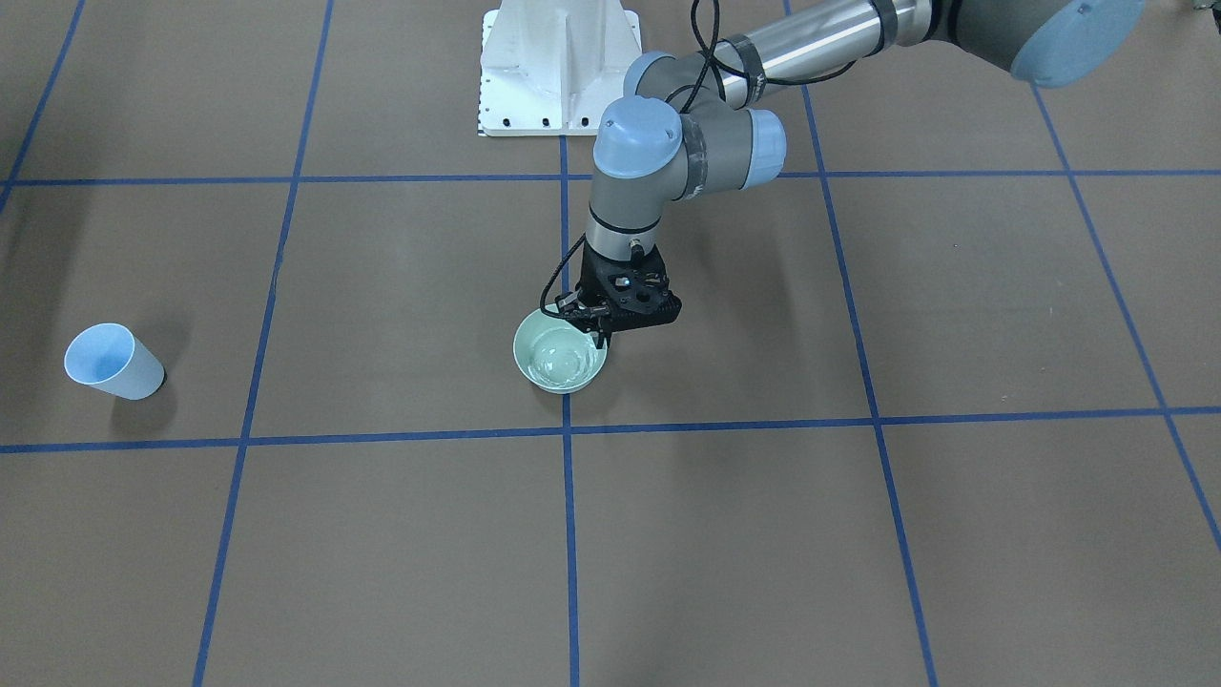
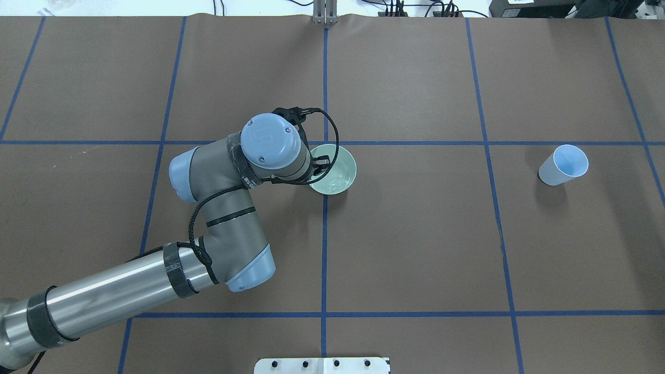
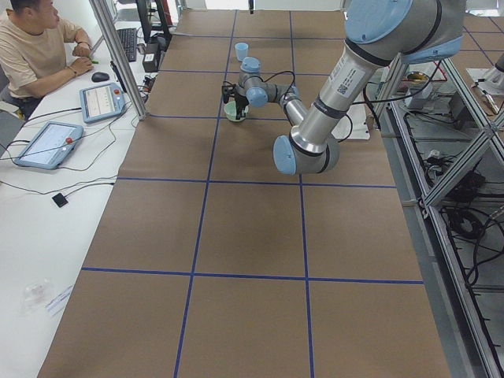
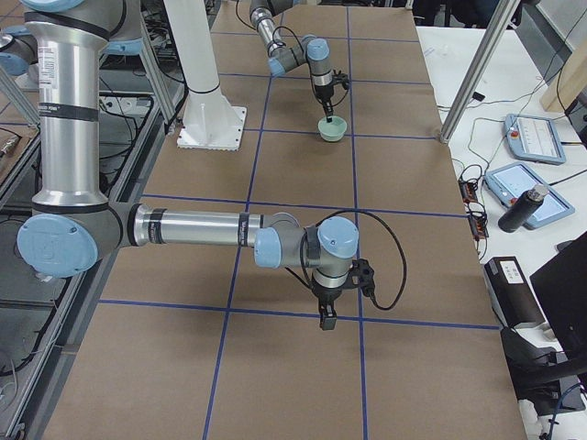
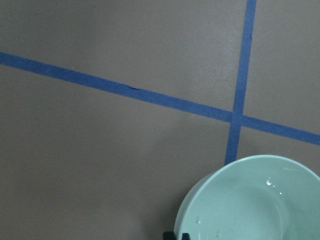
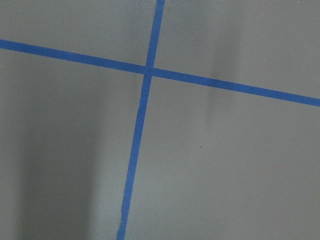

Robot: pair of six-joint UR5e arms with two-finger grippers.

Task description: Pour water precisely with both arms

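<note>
A mint-green bowl (image 1: 558, 367) (image 2: 338, 175) (image 5: 250, 210) with a little water in it stands at a crossing of blue tape lines mid-table. My left gripper (image 1: 601, 336) (image 5: 175, 235) points down at the bowl's rim on the robot's left and is shut on it. A light-blue cup (image 1: 113, 361) (image 2: 563, 165) stands upright and alone on the robot's right side of the table. My right gripper (image 4: 326, 318) shows in the exterior right view and just at the top edge of the left view, hanging over bare table far from bowl and cup. I cannot tell whether it is open or shut.
The white pedestal (image 1: 558, 67) stands at the robot's edge of the table. Blue tape lines divide the brown table cover (image 2: 415, 249) into squares. A person (image 3: 35, 47) sits at a side desk with tablets (image 3: 47, 143), off the table.
</note>
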